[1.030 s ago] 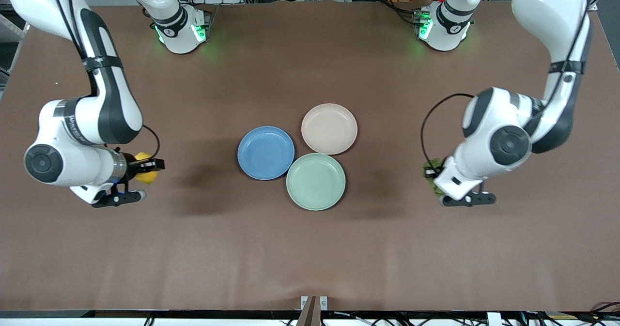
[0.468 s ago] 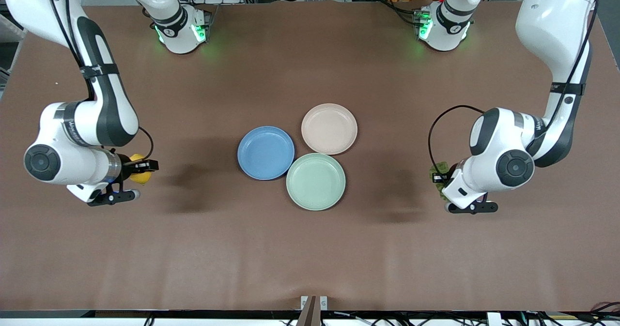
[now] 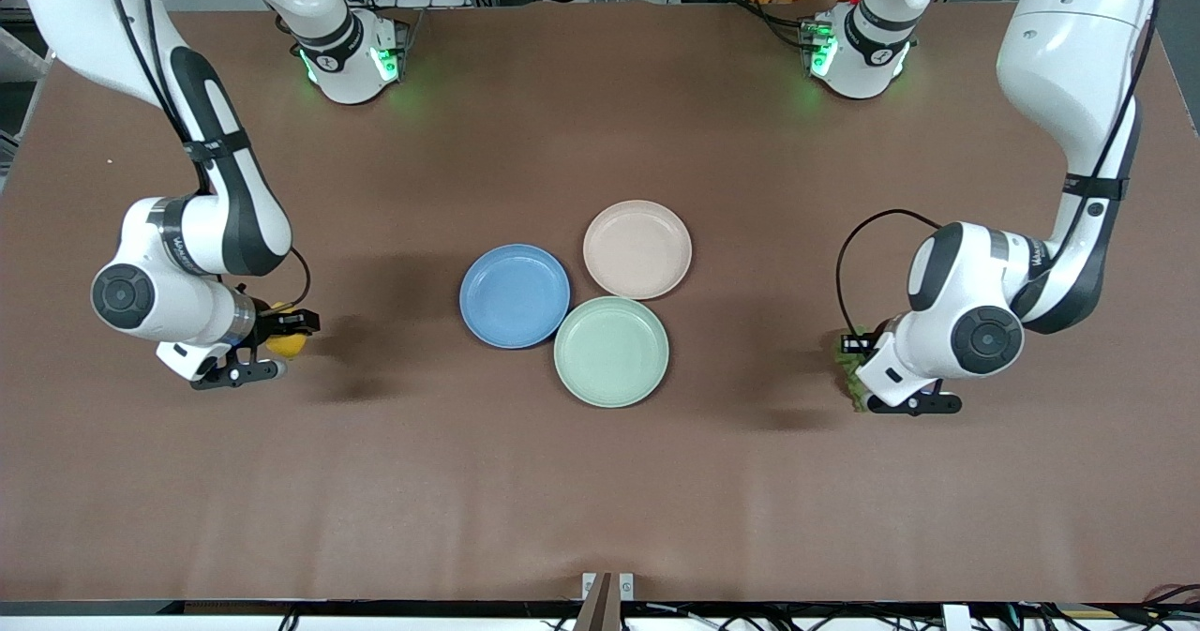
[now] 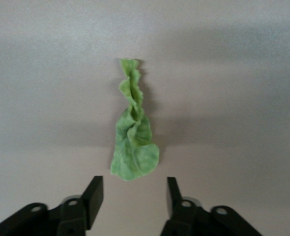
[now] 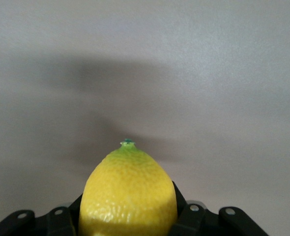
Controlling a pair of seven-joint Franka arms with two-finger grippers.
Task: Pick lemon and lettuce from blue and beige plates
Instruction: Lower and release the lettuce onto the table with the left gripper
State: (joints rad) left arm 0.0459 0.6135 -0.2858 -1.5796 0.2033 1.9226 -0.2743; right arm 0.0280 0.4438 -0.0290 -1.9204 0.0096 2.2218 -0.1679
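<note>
The lettuce (image 4: 133, 135), a wrinkled green leaf, lies flat on the brown table just past my left gripper's (image 4: 133, 194) tips. That gripper is open, and nothing sits between its fingers (image 4: 93, 195). In the front view the leaf (image 3: 849, 387) peeks out from under the left gripper (image 3: 855, 361) at the left arm's end of the table. My right gripper (image 5: 128, 211) is shut on the yellow lemon (image 5: 128, 191), held low over the table at the right arm's end (image 3: 287, 342). The blue plate (image 3: 514, 295) and beige plate (image 3: 637, 248) are bare.
A pale mint-green plate (image 3: 611, 351) touches the blue and beige plates, nearer the front camera. Both arm bases stand along the table's back edge.
My left gripper has opened and let the lettuce go onto the table. Both arms have sunk lower. The right gripper still grips the lemon and has shifted slightly toward the plates.
</note>
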